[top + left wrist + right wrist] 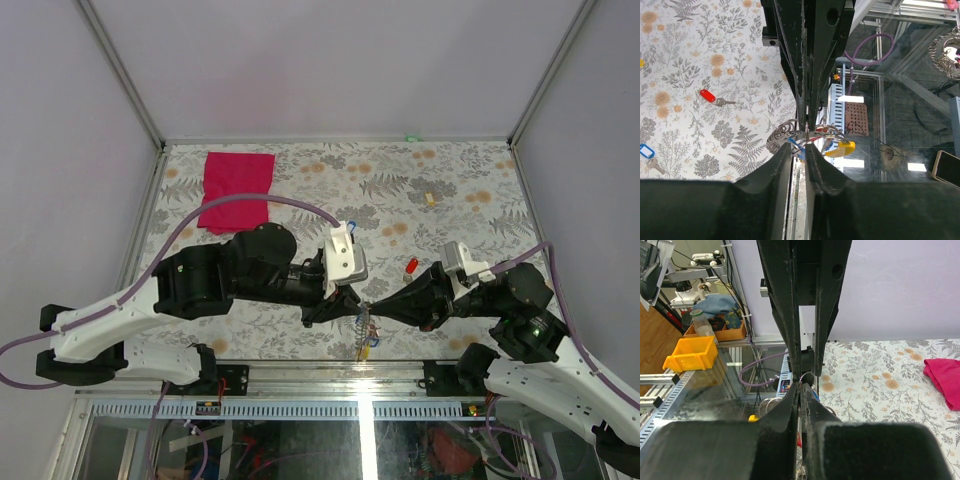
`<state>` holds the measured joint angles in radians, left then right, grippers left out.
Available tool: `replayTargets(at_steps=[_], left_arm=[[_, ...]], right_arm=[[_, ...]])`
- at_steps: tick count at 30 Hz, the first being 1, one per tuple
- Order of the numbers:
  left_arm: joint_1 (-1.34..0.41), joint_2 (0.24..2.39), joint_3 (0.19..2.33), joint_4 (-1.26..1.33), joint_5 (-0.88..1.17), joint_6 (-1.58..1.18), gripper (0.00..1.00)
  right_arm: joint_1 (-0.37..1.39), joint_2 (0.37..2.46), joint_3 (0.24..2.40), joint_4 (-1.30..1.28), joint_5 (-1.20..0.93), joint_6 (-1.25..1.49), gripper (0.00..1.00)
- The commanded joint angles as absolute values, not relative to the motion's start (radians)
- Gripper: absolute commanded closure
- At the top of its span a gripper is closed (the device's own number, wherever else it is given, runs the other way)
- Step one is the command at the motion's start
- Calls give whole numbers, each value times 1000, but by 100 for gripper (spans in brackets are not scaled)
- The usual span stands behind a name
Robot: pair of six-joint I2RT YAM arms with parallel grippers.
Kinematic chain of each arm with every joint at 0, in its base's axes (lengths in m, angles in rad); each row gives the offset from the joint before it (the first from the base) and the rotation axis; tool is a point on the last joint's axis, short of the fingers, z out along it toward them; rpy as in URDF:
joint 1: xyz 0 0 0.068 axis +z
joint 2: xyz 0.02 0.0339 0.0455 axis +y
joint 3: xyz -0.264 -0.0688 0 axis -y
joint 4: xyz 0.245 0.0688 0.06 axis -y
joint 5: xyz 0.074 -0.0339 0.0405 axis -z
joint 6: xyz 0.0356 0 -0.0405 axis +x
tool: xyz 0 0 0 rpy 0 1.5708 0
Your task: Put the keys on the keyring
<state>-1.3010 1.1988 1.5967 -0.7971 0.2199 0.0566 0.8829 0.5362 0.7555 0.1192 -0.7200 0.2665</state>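
Yellow-tagged key (842, 148) beside keyring (781, 134): plain from left wrist, barely from right

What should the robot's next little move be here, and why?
Probably open the right hand and reach for the red key. It and the left hand both pinch the keyring, the yellow key already hangs by it, and the red one lies loose nearest that arm.

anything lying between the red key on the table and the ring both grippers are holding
Nothing visible does. In the left wrist view the red key lies on the table, and the stretch from it to the keyring is bare. The right gripper sits just beside that line, shut on the keyring with the left gripper.
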Motion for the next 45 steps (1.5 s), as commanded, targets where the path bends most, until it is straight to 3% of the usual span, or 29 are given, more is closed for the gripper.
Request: replayTargets(at_steps=[1,6,37,45], left_arm=[[-1305,1199,1583,-741,246,53,85],[-1305,1197,1579,-743,245,49,100],[-1305,1137,1454,-519,241,6,100],[-1304,1077,1427,-439,217,-5,92]], right_arm=[[882,519,781,219,-712,281,100],[883,511,777,232,-692,279,100],[882,469,658,520,-491,441,100],[882,452,665,446,-487,396,100]])
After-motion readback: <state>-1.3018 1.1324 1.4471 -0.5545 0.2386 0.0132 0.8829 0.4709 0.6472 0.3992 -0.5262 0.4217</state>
